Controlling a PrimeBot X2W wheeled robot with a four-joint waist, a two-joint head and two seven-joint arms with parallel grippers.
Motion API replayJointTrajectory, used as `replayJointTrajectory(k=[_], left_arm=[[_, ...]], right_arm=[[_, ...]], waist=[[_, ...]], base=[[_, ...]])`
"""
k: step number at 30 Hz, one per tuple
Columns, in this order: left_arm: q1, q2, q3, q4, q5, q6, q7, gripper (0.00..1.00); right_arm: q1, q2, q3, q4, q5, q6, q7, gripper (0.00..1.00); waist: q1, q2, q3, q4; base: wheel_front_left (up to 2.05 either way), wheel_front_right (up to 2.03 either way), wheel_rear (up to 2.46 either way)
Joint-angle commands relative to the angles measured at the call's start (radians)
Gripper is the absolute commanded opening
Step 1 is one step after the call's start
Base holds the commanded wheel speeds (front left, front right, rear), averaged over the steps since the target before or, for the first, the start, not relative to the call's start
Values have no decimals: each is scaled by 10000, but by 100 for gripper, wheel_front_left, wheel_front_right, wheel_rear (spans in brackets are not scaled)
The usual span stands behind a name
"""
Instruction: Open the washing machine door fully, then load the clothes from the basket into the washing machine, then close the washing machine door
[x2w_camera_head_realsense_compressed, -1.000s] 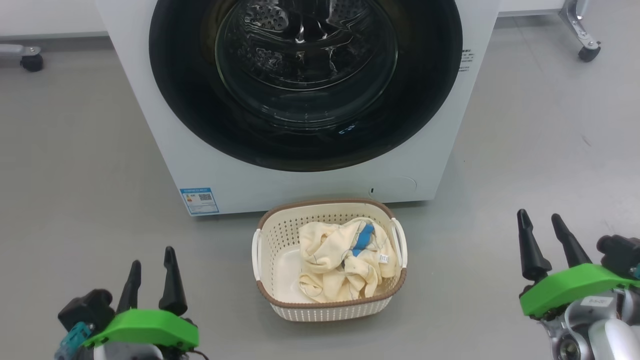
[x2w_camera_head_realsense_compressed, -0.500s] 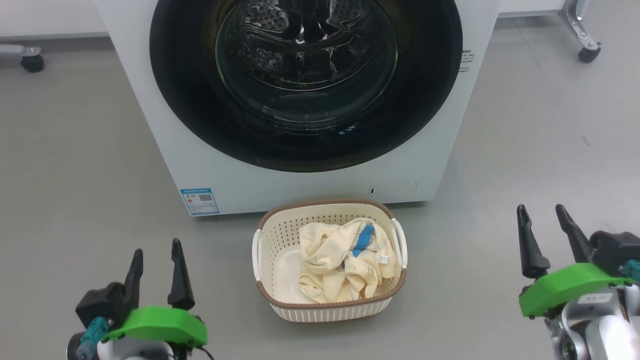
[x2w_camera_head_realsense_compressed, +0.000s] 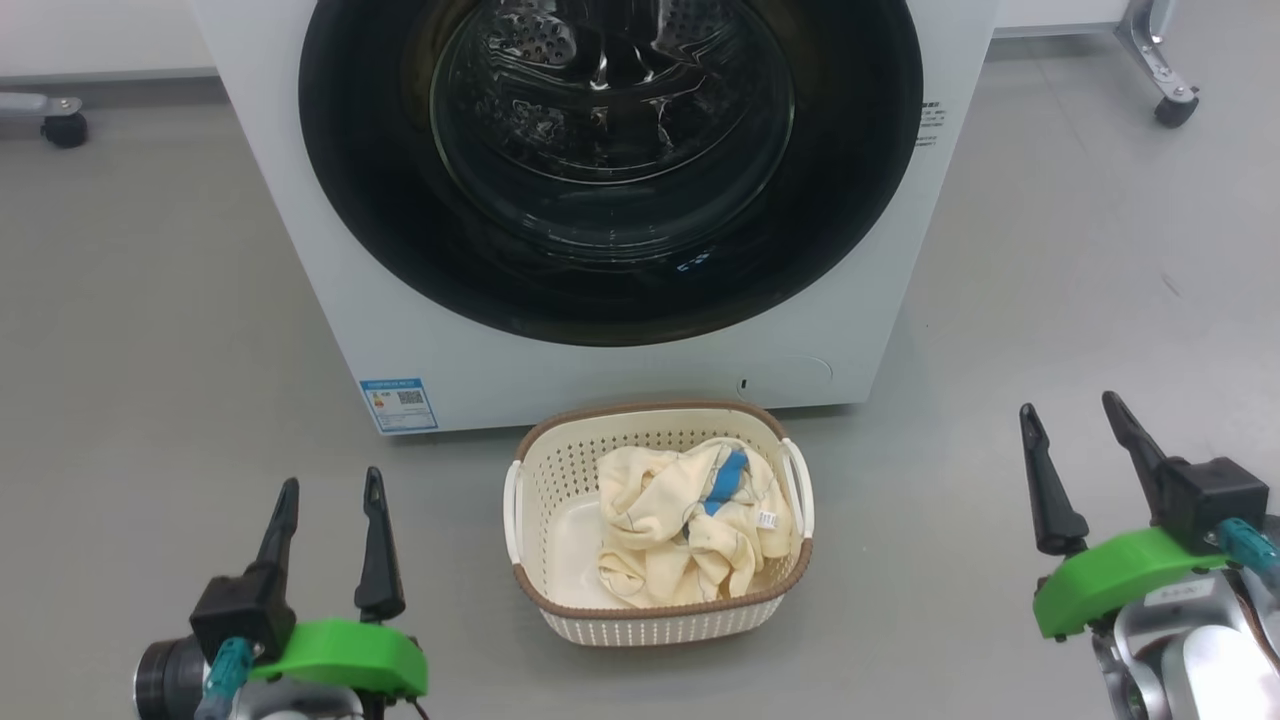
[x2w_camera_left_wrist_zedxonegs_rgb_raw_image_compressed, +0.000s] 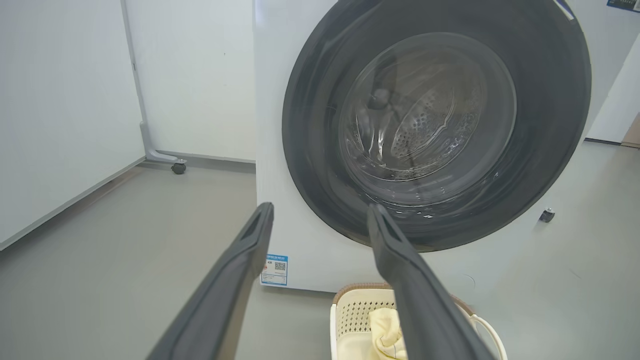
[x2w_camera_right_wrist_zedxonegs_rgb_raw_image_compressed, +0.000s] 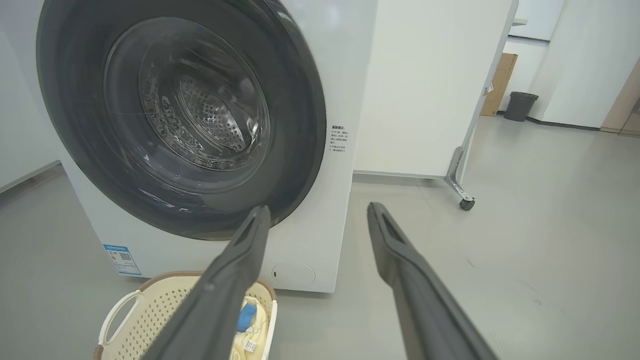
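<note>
Both parted, empty: left fingers (x2w_camera_head_realsense_compressed: 376, 550), right fingers (x2w_camera_head_realsense_compressed: 1040, 490).

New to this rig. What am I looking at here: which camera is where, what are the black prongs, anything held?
It is a wheeled two-armed robot facing a white front-loading washing machine. The wide shot comes from a camera on its head, looking down: the left gripper sits at the lower left, the right gripper at the lower right. The black prongs are their jaws. The other two shots come from a camera on each wrist, looking along that arm's own jaws, so the prongs rise from the bottom edge. Both pairs of jaws stand apart and hold nothing. The washing machine door, black-rimmed with a glass window, is shut. On the grey floor in front of it stands a cream basket holding pale yellow clothes with a blue patch.
</note>
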Motion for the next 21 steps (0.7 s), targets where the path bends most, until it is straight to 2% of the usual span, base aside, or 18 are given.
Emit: replayJointTrajectory(k=[1, 21], left_arm=[[-605, 221, 299, -354, 236, 78, -145, 100], [-638, 338, 153, -362, 165, 219, -118, 100]], right_arm=[[-548, -228, 221, -421, -213, -30, -145, 100], [-508, -180, 140, -399, -143, -30, -190, 100]], waist=[[0, -1, -2, -2], [0, -1, 17, 1]], base=[[0, 0, 0], [0, 0, 0]])
